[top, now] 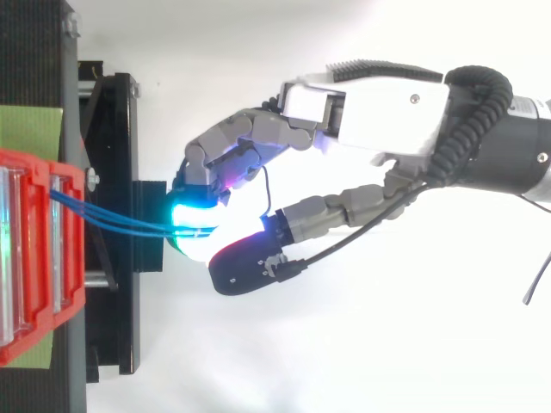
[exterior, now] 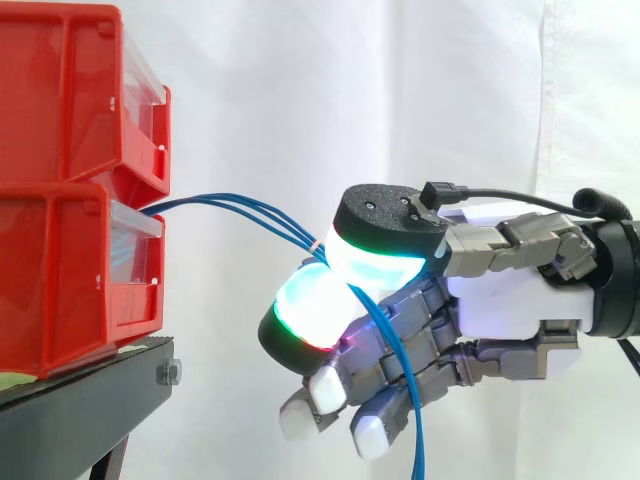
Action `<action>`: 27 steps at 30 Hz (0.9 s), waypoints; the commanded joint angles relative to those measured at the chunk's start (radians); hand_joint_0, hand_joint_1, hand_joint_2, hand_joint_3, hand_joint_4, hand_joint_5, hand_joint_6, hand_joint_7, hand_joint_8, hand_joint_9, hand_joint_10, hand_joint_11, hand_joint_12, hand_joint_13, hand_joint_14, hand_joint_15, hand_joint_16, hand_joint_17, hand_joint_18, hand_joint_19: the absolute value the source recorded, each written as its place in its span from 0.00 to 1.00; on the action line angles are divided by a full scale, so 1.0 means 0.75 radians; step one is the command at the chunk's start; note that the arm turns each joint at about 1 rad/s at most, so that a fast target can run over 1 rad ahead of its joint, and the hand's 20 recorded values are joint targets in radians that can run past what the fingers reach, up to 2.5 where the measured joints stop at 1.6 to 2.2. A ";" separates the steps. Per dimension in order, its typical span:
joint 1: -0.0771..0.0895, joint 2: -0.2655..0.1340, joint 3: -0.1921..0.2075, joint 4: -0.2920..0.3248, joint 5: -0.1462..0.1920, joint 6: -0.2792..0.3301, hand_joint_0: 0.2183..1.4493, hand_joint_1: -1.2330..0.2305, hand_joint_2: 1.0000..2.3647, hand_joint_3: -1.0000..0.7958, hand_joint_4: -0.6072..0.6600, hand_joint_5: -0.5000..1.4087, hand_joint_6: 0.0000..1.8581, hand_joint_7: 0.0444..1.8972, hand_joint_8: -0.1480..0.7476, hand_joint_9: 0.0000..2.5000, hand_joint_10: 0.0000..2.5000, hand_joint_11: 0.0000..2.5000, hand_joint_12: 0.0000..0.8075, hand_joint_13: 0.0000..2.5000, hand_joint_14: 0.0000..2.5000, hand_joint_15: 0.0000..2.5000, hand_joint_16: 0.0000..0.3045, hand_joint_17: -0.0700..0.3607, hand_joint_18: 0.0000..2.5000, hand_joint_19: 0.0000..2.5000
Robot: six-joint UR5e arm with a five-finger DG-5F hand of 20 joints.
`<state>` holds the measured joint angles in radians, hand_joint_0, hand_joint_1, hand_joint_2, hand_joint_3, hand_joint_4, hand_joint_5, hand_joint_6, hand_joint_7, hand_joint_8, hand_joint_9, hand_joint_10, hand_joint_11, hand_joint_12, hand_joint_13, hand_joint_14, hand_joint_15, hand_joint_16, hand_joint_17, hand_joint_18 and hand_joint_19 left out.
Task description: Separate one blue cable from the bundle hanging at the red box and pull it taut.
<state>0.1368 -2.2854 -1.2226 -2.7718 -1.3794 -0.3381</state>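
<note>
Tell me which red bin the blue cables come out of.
The lower red bin: the blue cables leave at its top front edge, just beneath the upper red bin.

The side camera stands beside the work, about level with the stacked red bins (exterior: 70,190), and looks straight across toward the white curtain (exterior: 300,80). It sits close in. The bins and the black stand (exterior: 80,410) are cut off by the left edge, and the hand (exterior: 510,290) takes up the right half, its arm entering from the right. The top camera looks straight down, also close in, with the bins at its left edge and the arm coming from the right. Both views share the bins' front, the blue cables (exterior: 240,207) and the hand.
</note>
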 commanded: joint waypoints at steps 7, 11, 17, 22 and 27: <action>0.002 0.032 0.000 -0.096 0.003 -0.003 0.41 0.33 0.01 0.34 0.62 0.15 0.45 0.46 0.52 0.32 0.01 0.31 0.42 0.26 0.01 0.14 0.15 0.41 0.26 0.22; 0.002 0.043 0.000 -0.111 0.003 -0.003 0.42 0.33 0.00 0.28 0.63 0.15 0.46 0.45 0.51 0.33 0.01 0.32 0.41 0.26 0.01 0.14 0.15 0.41 0.27 0.22; -0.002 0.057 0.000 -0.135 0.007 -0.007 0.31 0.35 0.00 0.28 0.63 0.15 0.46 0.46 0.52 0.34 0.01 0.33 0.41 0.27 0.01 0.14 0.15 0.41 0.27 0.23; -0.006 0.057 0.000 -0.141 0.007 -0.007 0.30 0.45 0.00 0.28 0.62 0.16 0.45 0.48 0.53 0.36 0.01 0.32 0.41 0.28 0.01 0.15 0.15 0.41 0.27 0.24; -0.011 0.071 0.000 -0.141 0.009 -0.009 0.34 0.45 0.00 0.31 0.60 0.16 0.45 0.49 0.52 0.36 0.01 0.32 0.41 0.28 0.01 0.15 0.15 0.40 0.27 0.24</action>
<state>0.1301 -2.2381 -1.2226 -2.8775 -1.3741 -0.3442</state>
